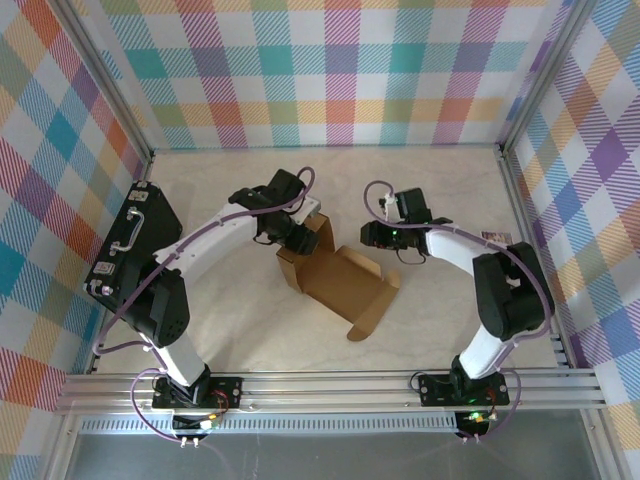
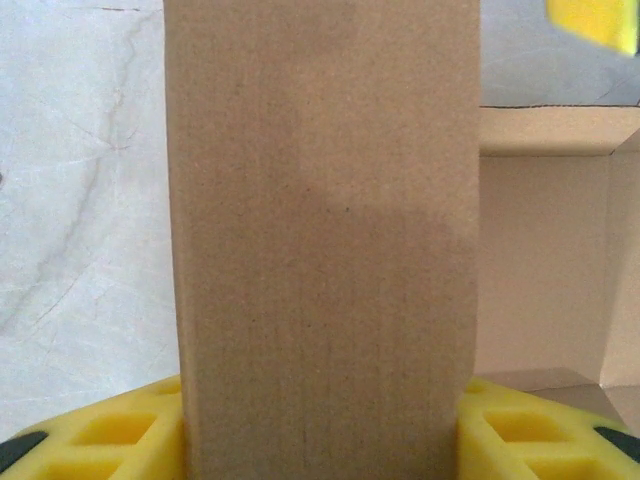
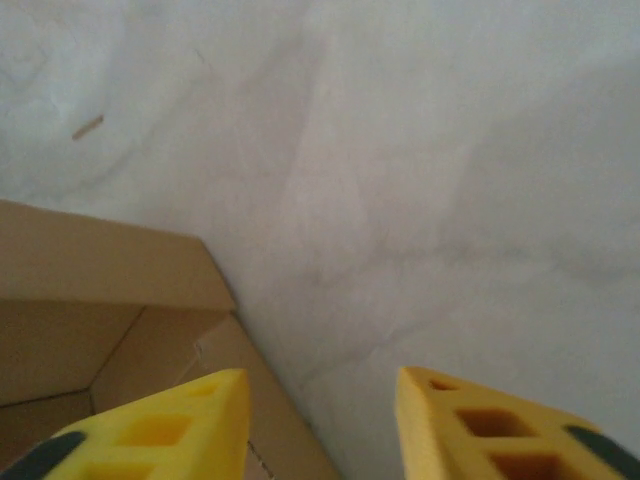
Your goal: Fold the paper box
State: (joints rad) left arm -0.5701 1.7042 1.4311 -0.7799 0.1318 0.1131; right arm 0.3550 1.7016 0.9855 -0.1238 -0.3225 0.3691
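Partly folded, unprinted brown corrugated-cardboard paper box (image 1: 340, 283) lay near the middle of the pale marbled table (image 1: 250, 330), one wall raised and a flap spread flat. The left gripper (image 1: 298, 238) clamped an upright panel between yellow pads (image 2: 110, 440). The right gripper (image 3: 320, 420) stood parted and empty just beside the box's edge.

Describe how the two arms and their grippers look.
The left arm and right arm share white links, black joints and lilac cables looping alongside. The fingers are yellow blocks with square cut-outs and dark outer corners.
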